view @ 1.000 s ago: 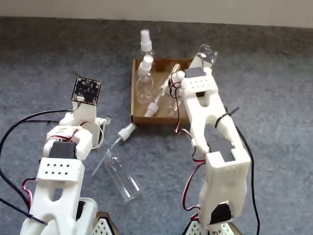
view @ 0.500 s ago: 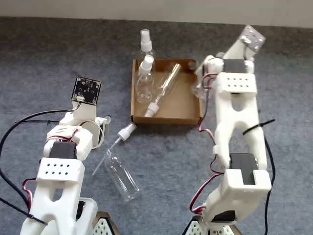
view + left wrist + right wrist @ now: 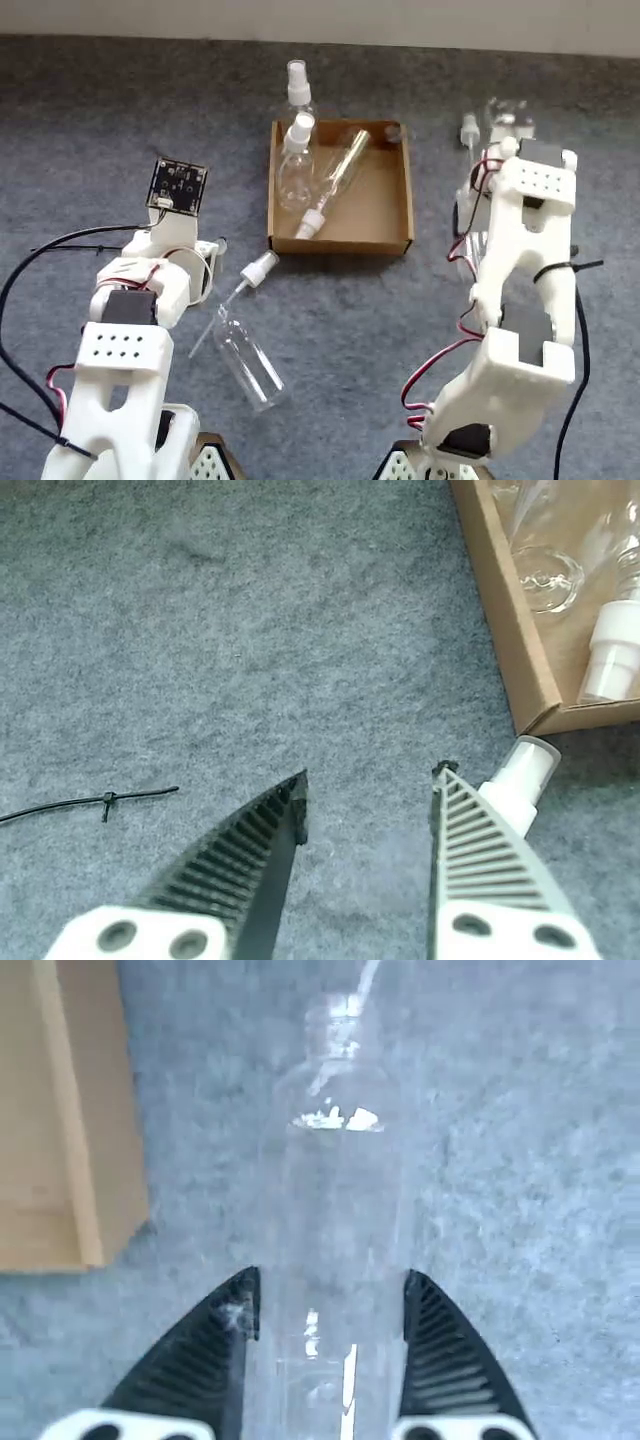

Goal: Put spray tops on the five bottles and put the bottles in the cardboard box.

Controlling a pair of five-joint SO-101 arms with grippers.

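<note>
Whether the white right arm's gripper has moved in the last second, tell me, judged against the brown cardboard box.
Yes. The right gripper, holding a clear plastic bottle, swung from over the brown cardboard box rightward to the grey carpet beside it.

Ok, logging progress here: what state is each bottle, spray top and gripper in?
Left boxed bottle: capped.
Diagonal boxed bottle: capped, lying.
Rear bottle, behind cardboard box: capped, upright.
Near bottle: uncapped, lying.
Loose spray top: unattached.
Left gripper: open.
Right gripper: shut on clear bottle.
</note>
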